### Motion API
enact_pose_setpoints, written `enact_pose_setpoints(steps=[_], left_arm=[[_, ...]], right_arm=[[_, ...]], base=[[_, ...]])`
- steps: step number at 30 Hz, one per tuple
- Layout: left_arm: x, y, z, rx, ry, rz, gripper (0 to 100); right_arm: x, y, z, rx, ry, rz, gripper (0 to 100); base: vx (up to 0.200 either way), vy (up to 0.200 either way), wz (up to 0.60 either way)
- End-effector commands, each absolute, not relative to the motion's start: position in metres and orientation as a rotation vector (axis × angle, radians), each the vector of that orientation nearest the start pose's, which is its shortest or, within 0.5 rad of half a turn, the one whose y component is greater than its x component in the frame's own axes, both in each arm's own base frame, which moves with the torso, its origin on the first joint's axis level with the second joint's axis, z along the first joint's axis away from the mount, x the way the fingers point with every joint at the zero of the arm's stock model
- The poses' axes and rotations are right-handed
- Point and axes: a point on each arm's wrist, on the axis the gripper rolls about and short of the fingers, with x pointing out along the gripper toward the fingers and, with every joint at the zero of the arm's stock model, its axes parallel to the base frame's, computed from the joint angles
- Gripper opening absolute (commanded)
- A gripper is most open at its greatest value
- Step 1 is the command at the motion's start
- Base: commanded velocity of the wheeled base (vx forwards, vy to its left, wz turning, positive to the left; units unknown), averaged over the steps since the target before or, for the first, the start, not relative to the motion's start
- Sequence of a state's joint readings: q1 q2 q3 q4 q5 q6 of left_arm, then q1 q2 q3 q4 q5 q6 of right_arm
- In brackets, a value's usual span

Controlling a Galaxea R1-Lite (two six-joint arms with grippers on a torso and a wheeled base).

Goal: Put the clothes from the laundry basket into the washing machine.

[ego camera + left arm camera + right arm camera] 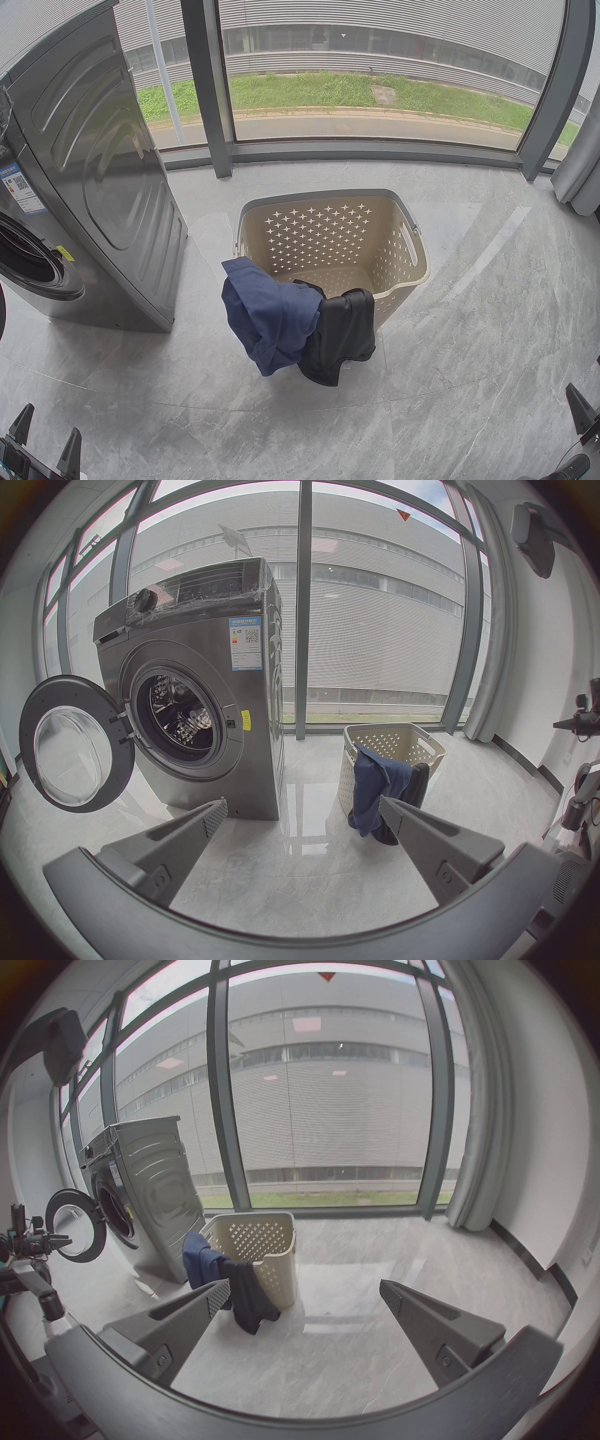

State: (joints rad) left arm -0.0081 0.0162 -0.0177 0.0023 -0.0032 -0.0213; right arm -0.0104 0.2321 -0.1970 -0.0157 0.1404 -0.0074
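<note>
A beige laundry basket stands on the floor in front of the window. Over its near rim hang a blue garment and a black garment. The grey washing machine stands to the left, its round door swung open and the drum visible. My left gripper sits low at the near left, open and holding nothing, far from the basket. My right gripper is open too, well short of the basket and the hanging clothes.
Glossy grey tiled floor lies open between me and the basket. A tall window with dark frame posts runs behind it. A grey curtain hangs at the far right.
</note>
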Motion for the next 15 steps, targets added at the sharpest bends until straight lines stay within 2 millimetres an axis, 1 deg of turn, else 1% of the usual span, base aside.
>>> enact_pose_setpoints(steps=[1,4,5,6,7,8,15], left_arm=[[-0.023,0.0,0.076,-0.023,0.002,-0.012,100],[-0.023,0.0,0.076,-0.028,0.002,-0.012,100],[-0.023,0.0,0.076,-0.028,0.002,-0.012,100],[-0.023,0.0,0.076,-0.028,0.002,-0.012,100],[-0.023,0.0,0.076,-0.028,0.002,-0.012,100],[-0.023,0.0,0.076,-0.029,0.002,-0.012,100],[-0.023,0.0,0.076,-0.029,0.002,-0.012,100]], right_arm=[[0.073,0.009,0.145,0.026,0.382,0.306,100],[0.095,0.018,0.141,0.033,0.429,0.377,100],[0.095,0.018,0.141,0.033,0.429,0.377,100],[0.108,0.023,0.136,0.054,0.478,0.399,100],[0.108,0.023,0.136,0.054,0.478,0.399,100],[0.118,0.03,0.133,0.07,0.509,0.407,100],[0.14,0.055,0.13,0.092,0.517,0.373,100]], base=[[0.0,0.0,0.0],[0.0,0.0,0.0],[0.0,0.0,0.0],[0.0,0.0,0.0],[0.0,0.0,0.0],[0.0,0.0,0.0],[0.0,0.0,0.0]])
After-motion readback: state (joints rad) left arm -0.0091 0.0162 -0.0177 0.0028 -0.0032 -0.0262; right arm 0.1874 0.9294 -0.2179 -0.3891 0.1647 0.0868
